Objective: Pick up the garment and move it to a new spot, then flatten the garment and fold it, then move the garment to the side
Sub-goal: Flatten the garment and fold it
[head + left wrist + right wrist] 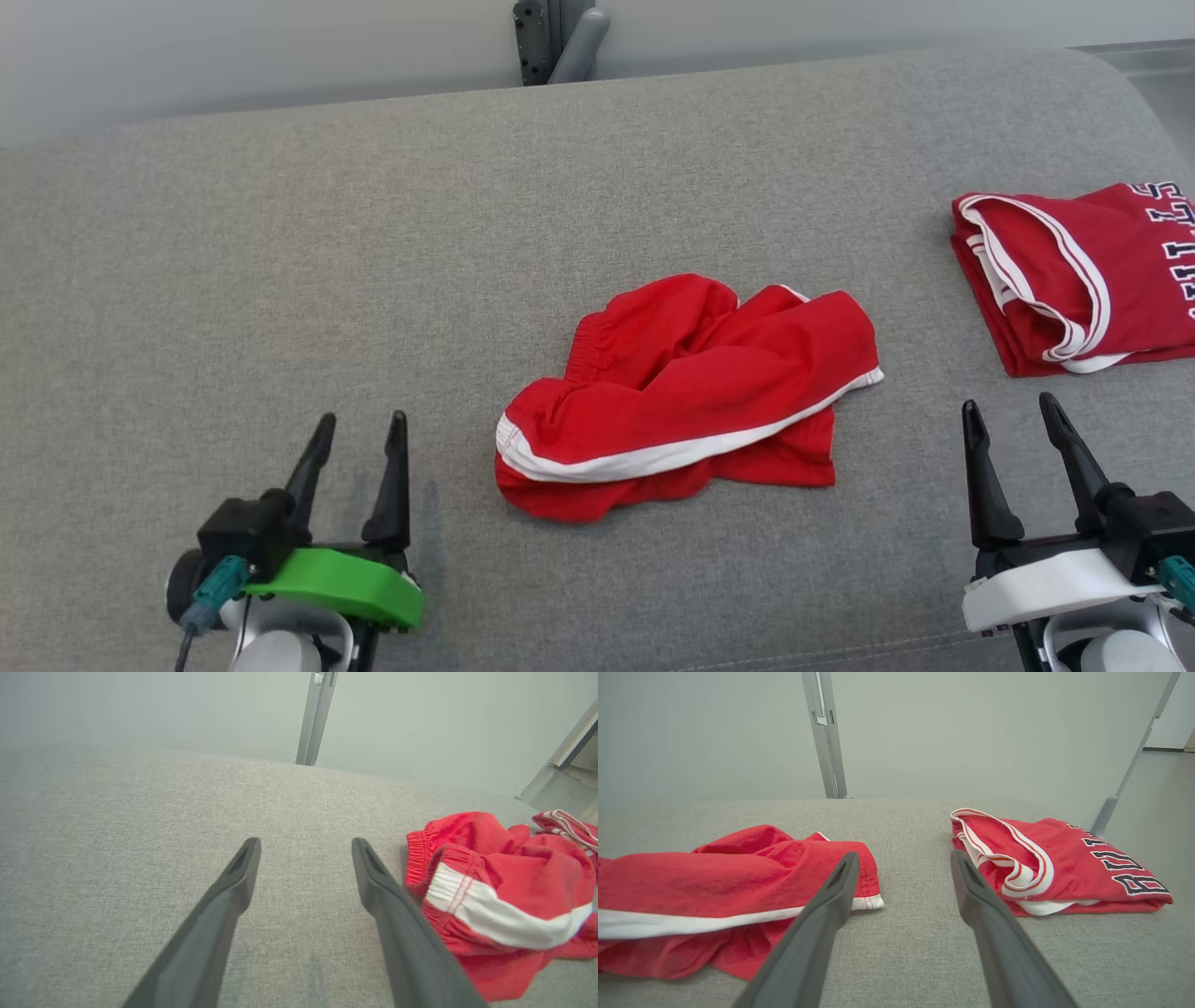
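Grey fabric surface [280, 280]: crumpled red shorts [691, 392], folded jersey [1074, 280].

Crumpled red shorts [514, 877] lie beside the wide-spread left tool [306, 843].

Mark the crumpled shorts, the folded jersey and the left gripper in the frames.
crumpled shorts [691, 392], head view, red fabric in the middle of the heap.
folded jersey [1134, 271], head view, red panel between white trim and lettering.
left gripper [363, 417], head view, midway between its fingertips, jaws open.

Left gripper [362, 417], right gripper [1007, 401] spread (both low).
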